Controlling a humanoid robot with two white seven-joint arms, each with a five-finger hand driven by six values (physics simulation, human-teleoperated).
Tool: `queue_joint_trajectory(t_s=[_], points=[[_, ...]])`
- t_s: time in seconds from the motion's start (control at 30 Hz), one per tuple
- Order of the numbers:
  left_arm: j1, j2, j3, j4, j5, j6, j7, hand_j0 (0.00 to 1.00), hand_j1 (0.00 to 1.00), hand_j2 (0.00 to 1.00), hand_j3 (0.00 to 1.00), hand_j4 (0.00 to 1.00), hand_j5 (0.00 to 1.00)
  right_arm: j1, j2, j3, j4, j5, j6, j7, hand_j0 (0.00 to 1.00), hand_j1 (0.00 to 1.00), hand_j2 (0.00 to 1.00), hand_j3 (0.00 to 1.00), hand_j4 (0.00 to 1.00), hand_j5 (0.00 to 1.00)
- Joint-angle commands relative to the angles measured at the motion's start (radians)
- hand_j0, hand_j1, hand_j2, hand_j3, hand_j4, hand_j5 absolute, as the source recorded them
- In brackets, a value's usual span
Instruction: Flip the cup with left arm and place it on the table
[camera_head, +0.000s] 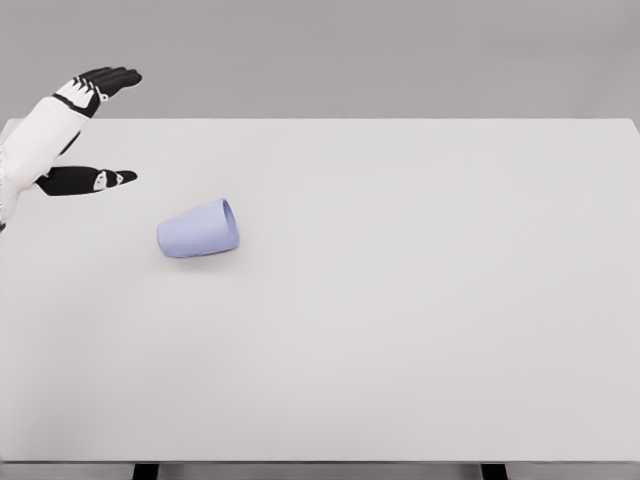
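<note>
Lavender cup (198, 229) lies on its side on the white table (420, 300), and the left hand (85, 130) hovers near it, fingers spread, holding nothing.

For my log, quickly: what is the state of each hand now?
Left hand: open, holding nothing, apart from the cup.
Right hand: not in view.

One lavender cup (198, 229), one white table (420, 330) and one hand (85, 135) are in view.
</note>
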Motion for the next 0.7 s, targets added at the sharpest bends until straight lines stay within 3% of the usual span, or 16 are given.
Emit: queue_joint_trajectory(t_s=[0.0,0.37,0.47,0.67], points=[[0.000,0.001,0.001,-0.012,0.006,0.000,0.001,1.00,1.00,1.00,1.00,1.00,1.00,0.000,0.000,0.001,-0.001,-0.002,0.000,-0.004,1.00,1.00,1.00,1.00,1.00,1.00],[0.008,0.004,-0.001,-0.012,-0.012,0.000,0.001,1.00,1.00,1.00,1.00,1.00,1.00,0.000,0.000,0.000,0.001,0.000,0.000,0.000,1.00,1.00,1.00,1.00,1.00,1.00],[0.003,0.005,0.001,-0.010,-0.027,0.000,-0.052,1.00,1.00,1.00,1.00,1.00,1.00,0.000,0.000,0.000,0.001,0.000,0.000,0.000,1.00,1.00,1.00,1.00,1.00,1.00],[0.008,0.047,-0.001,-0.007,-0.027,0.000,-0.058,1.00,1.00,1.00,1.00,1.00,1.00,0.000,0.000,0.000,0.001,0.000,0.000,0.000,1.00,1.00,1.00,1.00,1.00,1.00]])
